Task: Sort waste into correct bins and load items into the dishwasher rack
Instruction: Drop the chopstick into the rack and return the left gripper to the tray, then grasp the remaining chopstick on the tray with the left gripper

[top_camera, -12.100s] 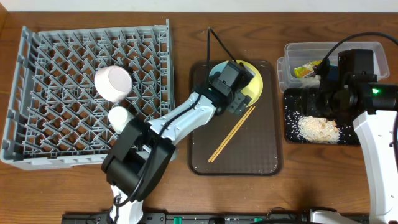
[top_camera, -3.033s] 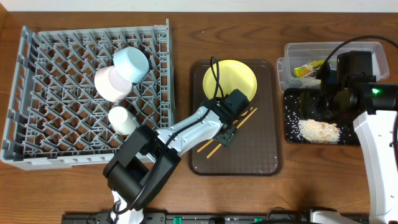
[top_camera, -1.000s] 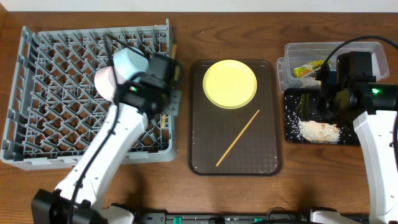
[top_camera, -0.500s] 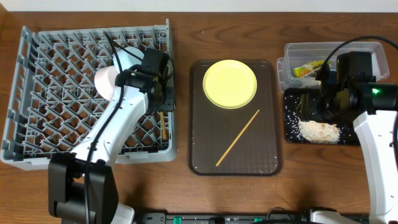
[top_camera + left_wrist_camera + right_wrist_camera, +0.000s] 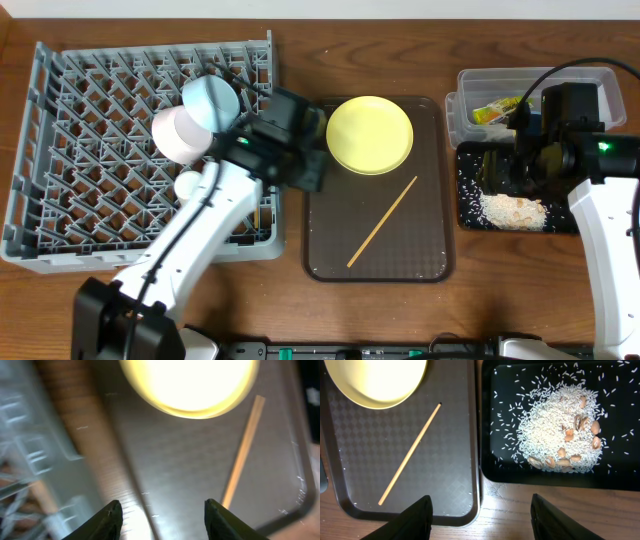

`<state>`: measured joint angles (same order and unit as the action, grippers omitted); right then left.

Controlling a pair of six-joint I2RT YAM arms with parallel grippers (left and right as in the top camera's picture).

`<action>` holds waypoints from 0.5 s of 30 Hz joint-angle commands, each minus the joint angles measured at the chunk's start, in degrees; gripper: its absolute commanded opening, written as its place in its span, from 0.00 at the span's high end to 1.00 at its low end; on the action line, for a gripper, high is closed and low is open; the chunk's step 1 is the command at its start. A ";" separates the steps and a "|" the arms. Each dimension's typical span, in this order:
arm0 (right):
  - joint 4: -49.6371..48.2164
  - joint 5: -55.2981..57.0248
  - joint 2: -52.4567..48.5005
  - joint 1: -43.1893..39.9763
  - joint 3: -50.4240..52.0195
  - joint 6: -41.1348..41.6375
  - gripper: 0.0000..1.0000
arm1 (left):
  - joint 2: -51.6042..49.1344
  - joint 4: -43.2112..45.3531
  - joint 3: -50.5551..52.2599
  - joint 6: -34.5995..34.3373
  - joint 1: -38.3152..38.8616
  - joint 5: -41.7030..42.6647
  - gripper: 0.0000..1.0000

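Left tool (image 5: 162, 510) spread (empty); chopstick (image 5: 382, 221) flat

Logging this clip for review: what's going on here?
The left gripper, open and empty, hovers between the rack and the brown tray, where a yellow plate and one chopstick lie. A blue bowl, a white bowl and a cup sit in the rack. The right gripper hangs open by the black tray of rice.

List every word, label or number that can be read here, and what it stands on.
No text can be read in any view.
Snack wrapper in the clear tub: orange print, too small to read.
Nothing else shows lettering.
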<state>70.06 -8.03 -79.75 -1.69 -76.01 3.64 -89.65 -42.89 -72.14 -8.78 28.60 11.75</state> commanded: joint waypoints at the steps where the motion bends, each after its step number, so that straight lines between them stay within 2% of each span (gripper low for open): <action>1: 0.04 0.31 0.13 -0.92 -0.02 -0.70 0.39 | -3.21 1.36 -0.07 0.17 4.92 1.09 0.44; 7: 0.07 0.28 0.13 -0.92 -0.02 -0.70 0.39 | -10.73 5.55 -0.07 0.15 13.16 0.85 0.44; 15: 0.20 0.31 0.13 -0.92 -0.02 -0.72 0.39 | -19.58 9.18 -0.07 0.17 19.04 -0.92 0.44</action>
<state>70.13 -8.05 -79.75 -1.69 -76.01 3.64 -106.94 -34.33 -72.14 -8.78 46.37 11.66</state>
